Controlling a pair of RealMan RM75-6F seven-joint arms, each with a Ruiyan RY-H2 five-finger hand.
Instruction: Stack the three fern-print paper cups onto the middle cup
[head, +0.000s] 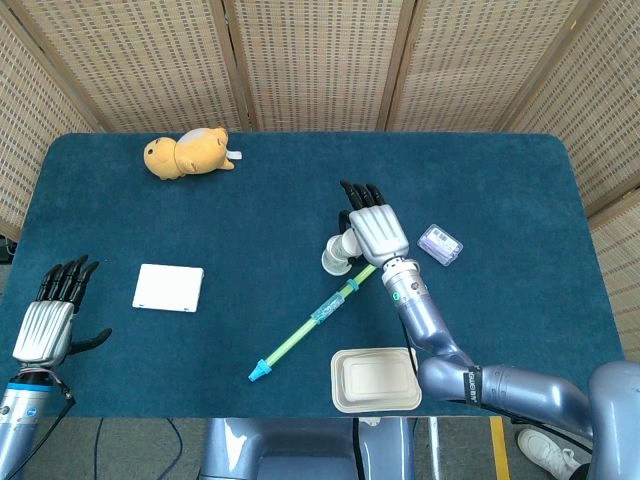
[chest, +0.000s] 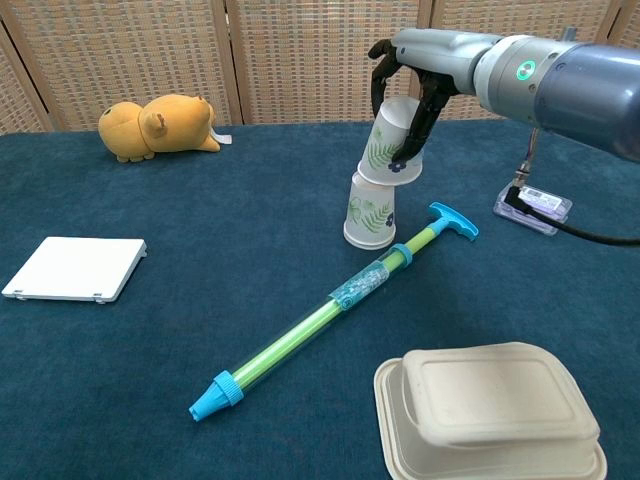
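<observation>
Right hand (chest: 405, 85) at upper centre of chest view, fingers clamped on a cup (chest: 391, 143), tilted, mouth down, rim touching the top of the middle cup (chest: 369, 208), which stands inverted at frame centre on the blue worktop (chest: 200, 250). Only 2 cups visible. Left hand (head: 50, 320) at lower left of head view, fingers apart, holding nothing. Water pump (chest: 330, 315) lies diagonally just beside the middle cup.

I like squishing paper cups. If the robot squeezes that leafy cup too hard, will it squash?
Probably. The held cup looks like thin paper, so the right hand could dent it. It seems very light. The standing cup rests upside down on its wide rim, so it is fairly steady, but a nudge might slide it.
</observation>
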